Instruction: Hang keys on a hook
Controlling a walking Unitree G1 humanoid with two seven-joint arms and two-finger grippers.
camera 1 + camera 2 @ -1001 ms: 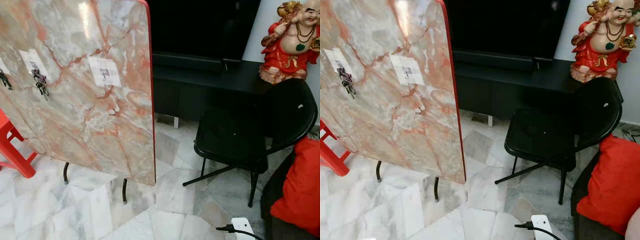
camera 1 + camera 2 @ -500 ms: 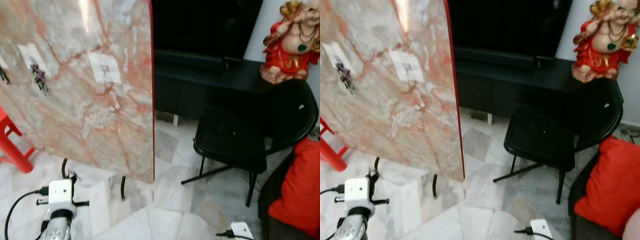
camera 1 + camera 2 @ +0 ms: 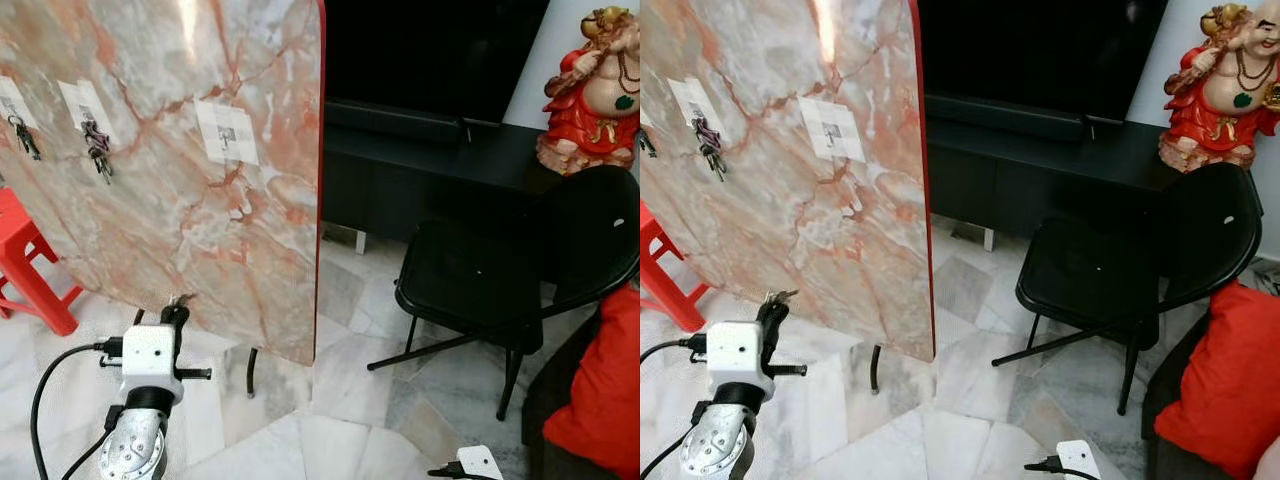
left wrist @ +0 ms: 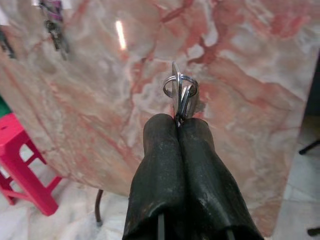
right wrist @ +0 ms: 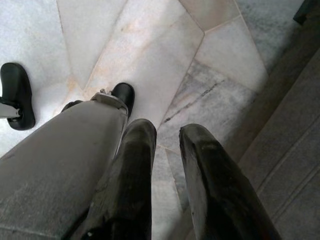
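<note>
One small bunch of keys (image 4: 179, 91) on a silver split ring stood pinched between the tips of the left gripper (image 4: 178, 121), whose two black fingers (image 4: 159, 165) were pressed tight together with no gap between them. The keys stuck up past the fingertips, close in front of the marble board (image 3: 200, 180) but not touching it as far as could be told. In the head views the left gripper (image 3: 175, 312) was raised at the lower left of the scene, before the board's lower edge, with a white camera block and black cable behind it.

Higher on the board were three white paper labels. The rightmost label (image 3: 226, 132) carried a small dark printed mark, too small to read, and a bare hook (image 3: 224, 138). The middle label (image 3: 85, 105) had a bunch of keys (image 3: 97, 143) hanging from it, and another dark bunch (image 3: 25, 137) hung at the far-left label. No writing could be read on any of them.

The right gripper (image 5: 167, 145) pointed down at the marble floor (image 5: 150, 45), its fingers slightly apart and holding nothing; beside it were a grey leg and a black foot (image 5: 123, 93).

Left of the board stood a red stool (image 3: 30, 265). To the right were a black folding chair (image 3: 500, 270), a black TV cabinet (image 3: 420, 170), a red laughing Buddha figure (image 3: 598, 95), a red cushion (image 3: 605, 400), and the right gripper's white camera block (image 3: 470, 463) near the bottom edge.
</note>
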